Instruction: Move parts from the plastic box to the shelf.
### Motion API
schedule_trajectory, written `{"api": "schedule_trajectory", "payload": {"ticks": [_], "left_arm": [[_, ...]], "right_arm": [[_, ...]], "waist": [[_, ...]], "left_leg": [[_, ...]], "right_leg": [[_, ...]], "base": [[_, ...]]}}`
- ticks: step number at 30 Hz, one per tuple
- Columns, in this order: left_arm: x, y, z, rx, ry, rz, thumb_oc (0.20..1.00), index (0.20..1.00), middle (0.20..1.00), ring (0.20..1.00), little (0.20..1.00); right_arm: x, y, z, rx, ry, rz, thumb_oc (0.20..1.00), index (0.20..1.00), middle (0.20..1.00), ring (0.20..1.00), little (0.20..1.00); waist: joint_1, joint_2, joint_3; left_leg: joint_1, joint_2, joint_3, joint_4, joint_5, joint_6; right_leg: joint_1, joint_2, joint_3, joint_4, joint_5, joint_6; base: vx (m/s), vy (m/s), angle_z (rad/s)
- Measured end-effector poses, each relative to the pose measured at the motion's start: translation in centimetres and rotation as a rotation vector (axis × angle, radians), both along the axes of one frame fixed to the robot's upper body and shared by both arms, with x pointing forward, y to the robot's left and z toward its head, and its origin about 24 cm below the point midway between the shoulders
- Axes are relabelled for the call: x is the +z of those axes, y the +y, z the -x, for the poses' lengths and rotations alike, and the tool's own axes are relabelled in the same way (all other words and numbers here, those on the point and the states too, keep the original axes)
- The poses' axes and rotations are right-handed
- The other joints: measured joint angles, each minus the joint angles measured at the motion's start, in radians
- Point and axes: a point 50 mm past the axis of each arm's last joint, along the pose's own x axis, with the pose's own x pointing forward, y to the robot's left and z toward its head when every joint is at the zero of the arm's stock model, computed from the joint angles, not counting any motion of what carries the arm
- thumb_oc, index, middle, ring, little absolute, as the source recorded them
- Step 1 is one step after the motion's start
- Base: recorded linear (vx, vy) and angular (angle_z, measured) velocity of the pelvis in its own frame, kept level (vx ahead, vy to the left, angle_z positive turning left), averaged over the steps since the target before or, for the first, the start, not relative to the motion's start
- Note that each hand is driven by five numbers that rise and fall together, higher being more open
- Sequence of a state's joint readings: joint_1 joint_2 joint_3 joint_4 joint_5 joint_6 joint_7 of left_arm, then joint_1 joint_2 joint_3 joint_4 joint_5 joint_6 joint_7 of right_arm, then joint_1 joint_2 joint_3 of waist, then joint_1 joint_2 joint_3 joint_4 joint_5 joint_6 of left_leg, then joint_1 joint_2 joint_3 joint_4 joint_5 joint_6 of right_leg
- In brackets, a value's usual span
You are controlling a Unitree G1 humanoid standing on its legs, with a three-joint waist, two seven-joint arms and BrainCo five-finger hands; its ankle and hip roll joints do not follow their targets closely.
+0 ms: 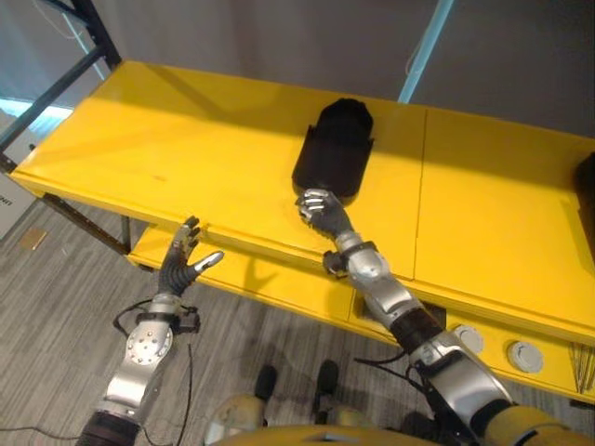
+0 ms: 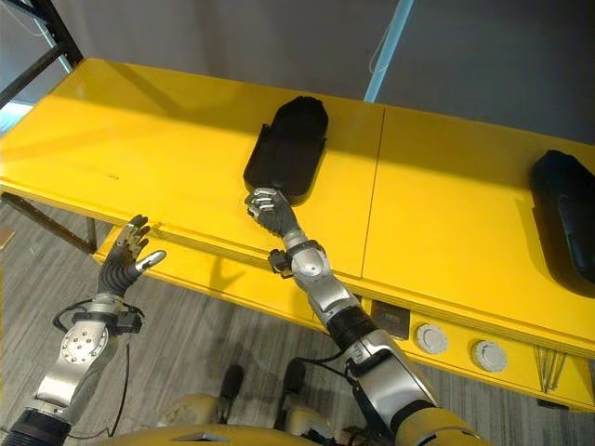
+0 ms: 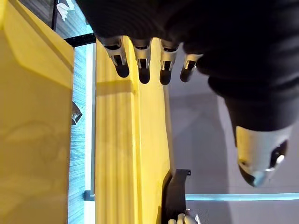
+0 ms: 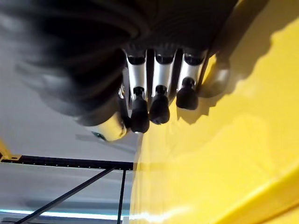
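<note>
A black part (image 1: 337, 150) lies flat on the yellow shelf (image 1: 186, 149), its long axis running from the front edge toward the back, rounded end at the back and square end toward the robot. The right hand (image 1: 318, 210) rests just before that near end, fingers curled and holding nothing. The left hand (image 1: 183, 258) hovers off the shelf's front edge, fingers spread and empty.

Workshop/industrial storage area. Evidence: yellow steel shelf (image 1: 186, 139) w/ two tiers on dark metal frame (image 1: 93, 37); black moulded parts (image 2: 286, 149) on top tier; round white components (image 2: 430, 338) on lower tier; grey plank-pattern floor (image 1: 56, 316).
</note>
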State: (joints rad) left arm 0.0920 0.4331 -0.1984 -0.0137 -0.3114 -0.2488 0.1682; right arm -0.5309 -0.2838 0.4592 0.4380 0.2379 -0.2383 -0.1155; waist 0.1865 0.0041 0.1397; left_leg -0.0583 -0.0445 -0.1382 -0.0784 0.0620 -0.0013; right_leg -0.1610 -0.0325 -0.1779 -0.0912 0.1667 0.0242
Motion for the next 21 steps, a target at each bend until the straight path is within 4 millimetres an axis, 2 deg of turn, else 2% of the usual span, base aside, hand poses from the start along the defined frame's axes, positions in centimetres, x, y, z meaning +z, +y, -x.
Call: {"api": "schedule_trajectory", "payload": {"ticks": [5, 9, 13, 14, 15, 16, 18, 21], "left_arm": [[-0.1, 0.0, 0.0, 0.001, 0.004, -0.001, 1.0, 1.0, 1.0, 1.0, 1.0], [-0.1, 0.1, -0.1, 0.004, 0.005, -0.002, 1.0, 1.0, 1.0, 1.0, 1.0], [0.7, 0.5, -0.2, 0.023, -0.027, 0.005, 1.0, 1.0, 1.0, 1.0, 1.0], [1.1, 0.7, -0.2, 0.036, -0.045, 0.006, 1.0, 1.0, 1.0, 1.0, 1.0], [1.5, 1.1, -0.1, 0.048, -0.059, 0.007, 1.0, 1.0, 1.0, 1.0, 1.0], [2.3, 1.2, -0.1, 0.048, -0.09, 0.002, 1.0, 1.0, 1.0, 1.0, 1.0], [5.0, 1.0, 0.2, 0.026, -0.214, 0.008, 1.0, 1.0, 1.0, 1.0, 1.0], [7.4, 0.5, 0.3, -0.022, -0.338, -0.001, 1.0, 1.0, 1.0, 1.0, 1.0]], "right_arm": [[0.1, 0.0, 0.1, 0.002, -0.005, -0.009, 0.2, 0.2, 0.2, 0.2, 0.2], [-0.1, -0.2, 1.1, 0.01, -0.004, -0.044, 0.2, 0.2, 0.2, 0.2, 0.2], [1.0, -2.4, 6.1, 0.088, -0.064, -0.15, 0.2, 0.2, 0.2, 0.2, 0.2], [1.4, -3.1, 7.4, 0.1, -0.08, -0.168, 0.297, 0.297, 0.297, 0.297, 0.297], [1.7, -3.5, 7.9, 0.112, -0.089, -0.177, 0.777, 0.777, 0.777, 0.777, 0.777], [1.6, -4.6, 8.7, 0.108, -0.086, -0.182, 1.0, 1.0, 1.0, 1.0, 1.0], [2.0, -7.3, 10.9, 0.052, -0.106, -0.193, 1.0, 1.0, 1.0, 1.0, 1.0], [1.3, -8.8, 11.8, 0.033, -0.064, -0.143, 1.0, 1.0, 1.0, 1.0, 1.0]], "waist": [[-0.011, -0.004, 0.003], [-0.029, -0.009, 0.006], [-0.059, -0.016, 0.017], [-0.075, -0.017, 0.017], [-0.091, -0.017, 0.021], [-0.125, -0.022, 0.027], [-0.154, -0.026, 0.028], [-0.206, -0.024, 0.026]], "left_leg": [[0.001, -0.001, 0.001, 0.0, 0.0, 0.0], [0.004, -0.002, 0.006, 0.0, 0.0, 0.0], [0.012, -0.003, 0.029, 0.0, -0.004, 0.004], [0.017, -0.004, 0.034, 0.0, -0.006, 0.007], [0.026, -0.003, 0.038, 0.0, -0.008, 0.008], [0.044, -0.004, 0.056, 0.0, -0.011, 0.01], [0.063, -0.004, 0.081, 0.0, -0.02, 0.014], [0.1, -0.001, 0.112, -0.006, -0.046, 0.019]], "right_leg": [[0.0, 0.0, 0.002, 0.0, -0.001, 0.0], [0.0, 0.0, 0.007, 0.0, 0.0, 0.001], [0.003, 0.001, 0.025, 0.002, 0.002, 0.002], [0.004, 0.002, 0.034, 0.004, 0.004, 0.004], [0.011, 0.001, 0.035, 0.005, 0.005, 0.006], [0.024, 0.003, 0.051, 0.004, 0.007, 0.006], [0.033, 0.003, 0.07, 0.003, 0.004, 0.009], [0.056, 0.006, 0.09, 0.0, 0.001, 0.013]], "base": [[0.0, 0.0, 0.0], [-0.01, 0.017, -0.02], [-0.01, 0.043, -0.11], [0.0, 0.04, -0.25], [0.01, 0.051, -0.26], [0.02, 0.061, -0.31], [0.03, 0.044, -0.39], [0.01, 0.021, -0.33]]}}
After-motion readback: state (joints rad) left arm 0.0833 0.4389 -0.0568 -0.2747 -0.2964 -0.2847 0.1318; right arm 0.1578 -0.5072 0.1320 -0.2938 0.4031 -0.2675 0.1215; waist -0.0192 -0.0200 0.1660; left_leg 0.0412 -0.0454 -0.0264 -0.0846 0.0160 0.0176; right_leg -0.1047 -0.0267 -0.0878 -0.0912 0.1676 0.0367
